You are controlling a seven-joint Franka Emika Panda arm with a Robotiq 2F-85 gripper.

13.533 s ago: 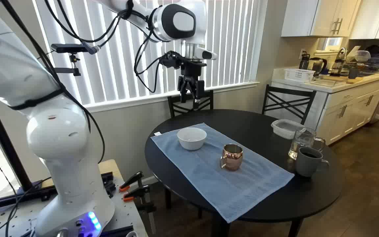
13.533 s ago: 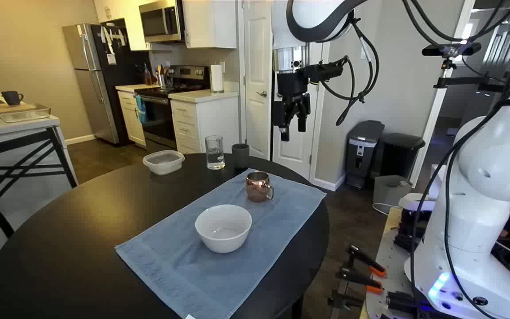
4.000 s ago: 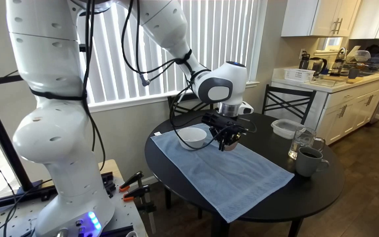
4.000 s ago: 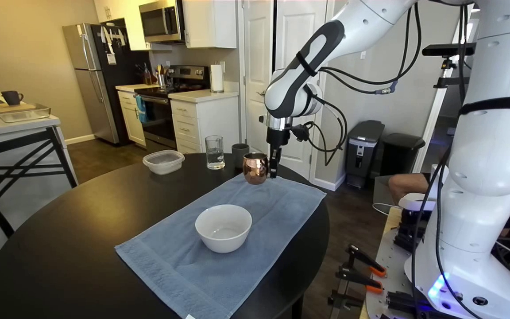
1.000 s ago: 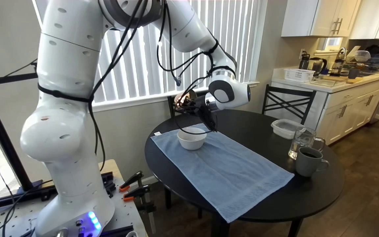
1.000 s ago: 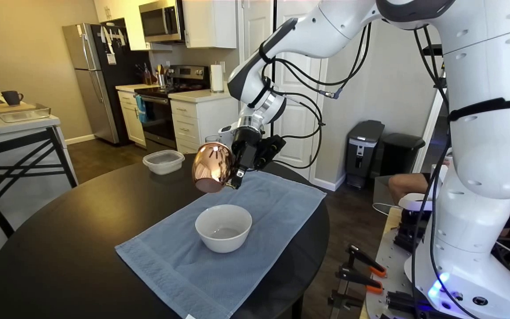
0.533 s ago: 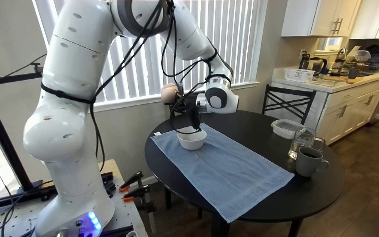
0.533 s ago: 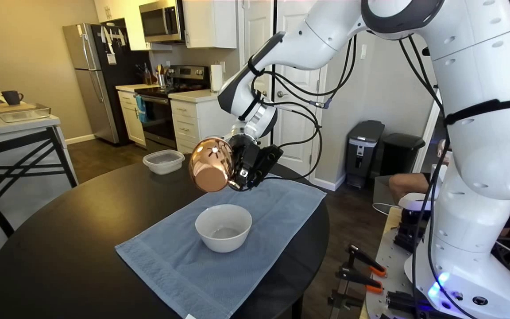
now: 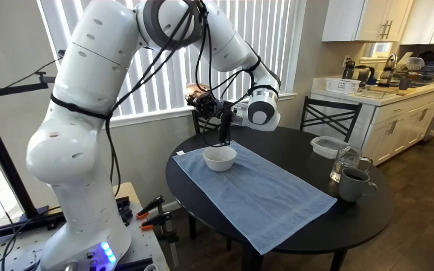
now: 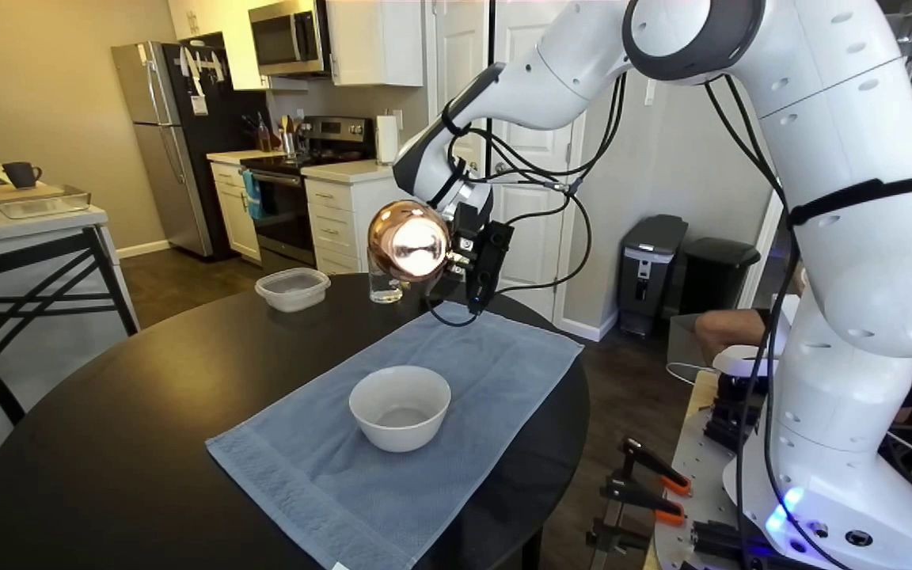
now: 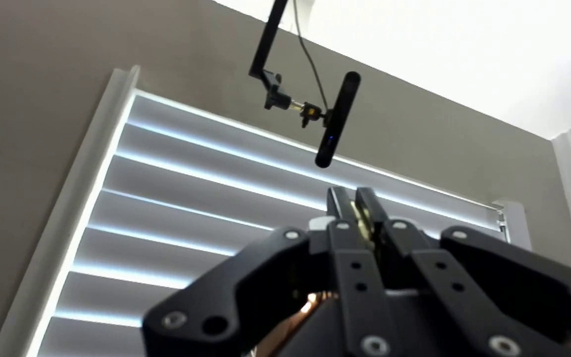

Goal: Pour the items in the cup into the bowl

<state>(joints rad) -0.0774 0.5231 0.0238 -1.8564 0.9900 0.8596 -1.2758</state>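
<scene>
The shiny copper cup (image 10: 389, 239) hangs in the air, tipped so its base faces an exterior view and catches a bright reflection. My gripper (image 11: 352, 198) is shut on the cup's brass-coloured handle (image 11: 363, 225), which shows between the fingers in the wrist view. A copper edge of the cup (image 11: 285, 327) peeks out below them. The cup's mouth and whatever is inside are hidden. The white bowl (image 9: 219, 162) stands upright on the towel, lower than the cup and apart from it. A greyish patch shows at the bottom of the bowl (image 10: 399, 435); I cannot tell what it is.
A blue towel (image 9: 266, 203) lies under the bowl on the round black table (image 9: 367, 226). Toward one side stand a grey mug (image 9: 353, 186), a glass mug (image 9: 347, 160) and a plastic tub (image 9: 327, 147). A window with blinds (image 9: 156, 86) and chairs are close to the table.
The cup, on the towel in the oldest frames, was gripped, lifted and carried to the bowl's side. Over the last second it has tipped further; in the last half second it has risen.
</scene>
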